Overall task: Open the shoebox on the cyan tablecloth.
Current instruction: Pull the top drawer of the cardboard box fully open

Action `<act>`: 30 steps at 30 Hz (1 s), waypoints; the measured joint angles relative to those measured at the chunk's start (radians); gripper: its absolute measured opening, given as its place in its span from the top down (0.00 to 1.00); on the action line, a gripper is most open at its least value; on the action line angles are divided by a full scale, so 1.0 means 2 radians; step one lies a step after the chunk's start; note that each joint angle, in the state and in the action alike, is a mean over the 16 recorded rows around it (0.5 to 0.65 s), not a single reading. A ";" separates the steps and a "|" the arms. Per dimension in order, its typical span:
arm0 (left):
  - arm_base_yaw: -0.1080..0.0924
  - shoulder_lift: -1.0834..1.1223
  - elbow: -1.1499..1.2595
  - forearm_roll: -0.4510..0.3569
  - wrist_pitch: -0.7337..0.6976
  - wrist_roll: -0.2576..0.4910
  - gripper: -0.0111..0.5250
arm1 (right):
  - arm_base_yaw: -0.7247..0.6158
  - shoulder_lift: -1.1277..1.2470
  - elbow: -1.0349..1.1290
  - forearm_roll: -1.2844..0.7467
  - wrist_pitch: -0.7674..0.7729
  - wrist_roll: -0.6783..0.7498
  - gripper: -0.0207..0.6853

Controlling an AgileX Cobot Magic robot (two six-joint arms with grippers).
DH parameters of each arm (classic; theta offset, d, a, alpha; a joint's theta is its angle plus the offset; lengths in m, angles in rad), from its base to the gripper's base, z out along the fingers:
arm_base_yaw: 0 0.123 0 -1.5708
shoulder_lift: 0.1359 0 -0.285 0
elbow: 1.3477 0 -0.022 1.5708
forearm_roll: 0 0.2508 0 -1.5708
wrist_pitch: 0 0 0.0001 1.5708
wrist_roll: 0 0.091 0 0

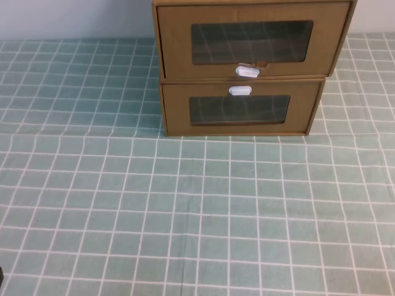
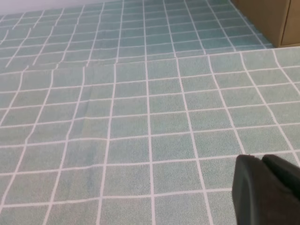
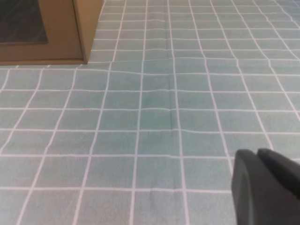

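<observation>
- Since nothing is gripped yet, the task looks unstarted: both drawers sit flush and closed.
- Cyan tablecloth [image 1: 197, 209]: teal cloth with a white grid, covering the whole work surface; a few shallow wrinkles ahead of the boxes.
- Two brown cardboard drawer boxes stacked at the far edge, a bit right of centre, windows facing the robot.
- Target shoebox [image 1: 250, 40]: the top box, clear window with its white tab handle [image 1: 247, 71] below the glass. Long axis runs left-right along the far edge, so the drawer should pull straight toward the robot.
- Lower box [image 1: 241, 108]: same build, but its tab [image 1: 240, 90] sits above its window, just under the target's tab. Easy to grab the wrong one.
- Right gripper [image 3: 266, 187]: dark fingers low in the right wrist view, closed together, holding nothing. The box's right front corner is ahead and to its left.
- Left gripper [image 2: 266, 190]: dark fingers show in the left wrist view; can't tell if they're apart or together. Box corner is far ahead, to its right.
- Judgement: box sits nearer the right arm; it'd need to go forward, left and up to tab height.
</observation>
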 joint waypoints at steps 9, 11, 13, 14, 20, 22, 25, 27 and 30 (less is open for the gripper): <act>0.000 0.000 0.000 0.000 0.000 0.000 0.99 | 0.000 0.000 0.000 0.000 0.000 0.000 0.99; 0.000 0.000 0.000 0.000 0.000 0.000 0.99 | 0.000 0.000 0.000 0.000 0.000 0.000 0.99; 0.000 0.000 0.000 0.000 -0.001 0.000 0.99 | 0.000 0.000 0.000 0.000 0.000 0.000 0.99; 0.000 0.000 0.000 0.000 -0.001 0.000 0.99 | 0.000 0.000 0.000 0.000 0.000 0.000 0.99; 0.000 0.000 0.000 0.000 -0.001 0.000 0.99 | 0.000 0.000 0.000 0.000 0.000 0.000 0.99; 0.000 0.000 0.000 0.000 -0.001 0.000 0.99 | 0.000 0.000 0.000 0.000 -0.002 0.000 0.99; 0.000 0.000 0.000 0.000 -0.003 0.000 0.99 | 0.000 0.000 0.000 0.000 -0.009 0.000 0.99; 0.000 0.000 0.000 0.000 -0.008 0.000 0.99 | 0.000 0.000 0.000 0.000 -0.020 0.000 0.99; 0.000 0.000 0.000 -0.002 -0.024 -0.002 0.99 | 0.000 0.000 0.000 0.000 -0.047 0.000 0.99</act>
